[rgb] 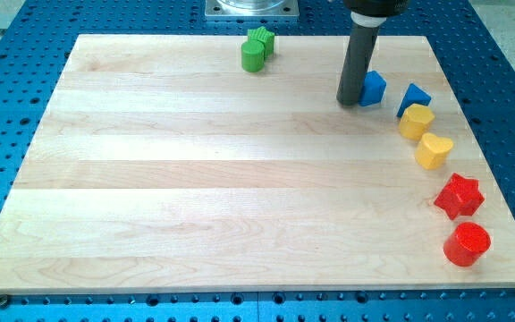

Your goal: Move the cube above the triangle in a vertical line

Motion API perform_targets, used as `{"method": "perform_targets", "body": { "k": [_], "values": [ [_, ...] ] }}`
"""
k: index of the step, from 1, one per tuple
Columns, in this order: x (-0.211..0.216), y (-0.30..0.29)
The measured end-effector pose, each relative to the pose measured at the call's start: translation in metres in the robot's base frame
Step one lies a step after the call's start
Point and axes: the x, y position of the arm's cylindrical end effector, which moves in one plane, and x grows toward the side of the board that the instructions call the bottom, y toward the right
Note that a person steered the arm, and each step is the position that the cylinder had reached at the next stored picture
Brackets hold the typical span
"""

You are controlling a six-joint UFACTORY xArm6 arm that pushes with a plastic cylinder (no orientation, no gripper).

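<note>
My tip rests on the board, touching the left side of the blue cube; it grips nothing. The blue triangle sits just right of the cube. Below it run two yellow blocks, a red star and a red cylinder. Two green blocks sit at the top

Bright, even overhead light is washing across the pale wooden table, leaving only faint, short shadows beside the blocks and the rod. The frame is staying sharp from edge to edge, with no glare showing on the wood and no visible distortion.
</note>
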Motion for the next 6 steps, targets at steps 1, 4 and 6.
{"method": "perform_targets", "body": {
  "k": [1, 4, 6],
  "values": [
    [-0.01, 0.031],
    [-0.028, 0.039],
    [-0.028, 0.057]
  ]
}}
